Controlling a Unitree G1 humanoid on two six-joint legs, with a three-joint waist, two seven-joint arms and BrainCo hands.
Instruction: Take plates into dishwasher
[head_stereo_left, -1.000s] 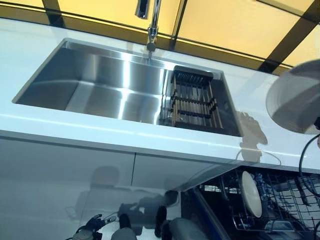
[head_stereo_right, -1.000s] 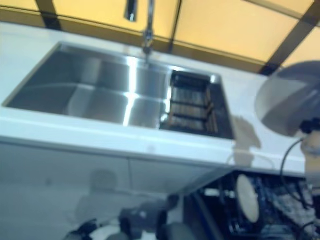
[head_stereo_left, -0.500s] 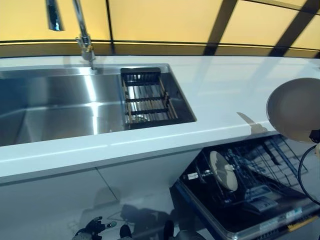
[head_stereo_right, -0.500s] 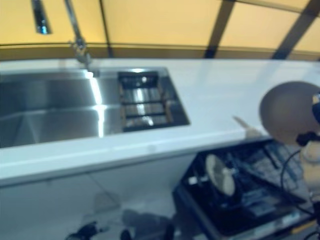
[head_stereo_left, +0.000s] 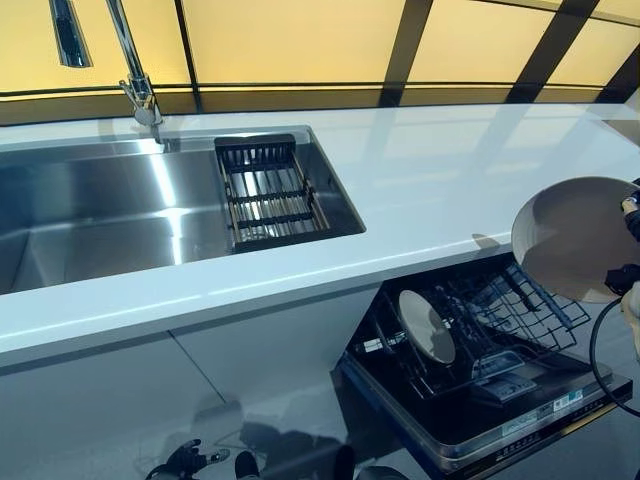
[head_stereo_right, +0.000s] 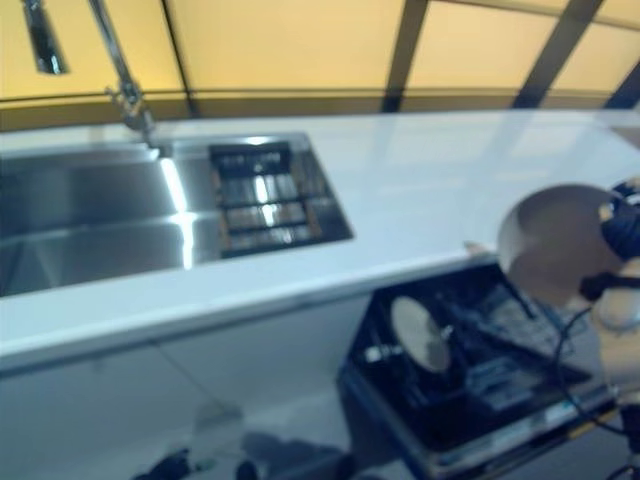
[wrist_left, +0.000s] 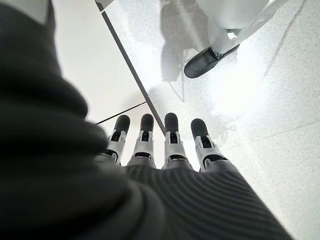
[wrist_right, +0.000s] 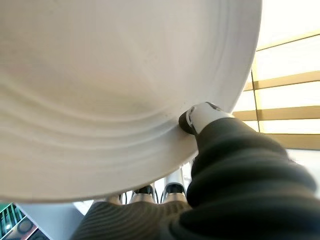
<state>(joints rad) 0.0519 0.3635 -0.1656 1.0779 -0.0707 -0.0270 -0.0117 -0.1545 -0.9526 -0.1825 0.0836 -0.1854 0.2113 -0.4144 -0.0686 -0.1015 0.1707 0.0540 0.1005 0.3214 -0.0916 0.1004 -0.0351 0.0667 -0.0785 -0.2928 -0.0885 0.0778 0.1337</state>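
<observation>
Lower and nearer the open dishwasher (head_stereo_left: 480, 380) than half a second ago, the held plate (head_stereo_left: 575, 235) now overlaps the rear of the lower rack (head_stereo_left: 510, 310) in the head views, where it earlier sat mostly against the white tabletop (head_stereo_left: 430, 180); the camera has also swung a little, so part of that shift is the view's own. The right hand (wrist_right: 200, 116) grips the plate at its rim — the wrist view shows the thumb pressed on the near face and the fingers (wrist_right: 172, 190) curled behind the lower edge, the pale disc tilted toward upright and filling most of that picture. A second plate (head_stereo_left: 427, 326) stands on edge in the dishwasher's rack, well apart from the held one. The stainless sink (head_stereo_left: 120, 215) lies to the left in the tabletop, a dark wire drainer basket (head_stereo_left: 270, 190) set in its right end and the tap (head_stereo_left: 135, 75) rising behind it. The left hand (wrist_left: 160, 145) hangs low over the speckled floor (wrist_left: 260, 100) — fingers straight, holding nothing — beside a white cabinet front (wrist_left: 90, 65).
</observation>
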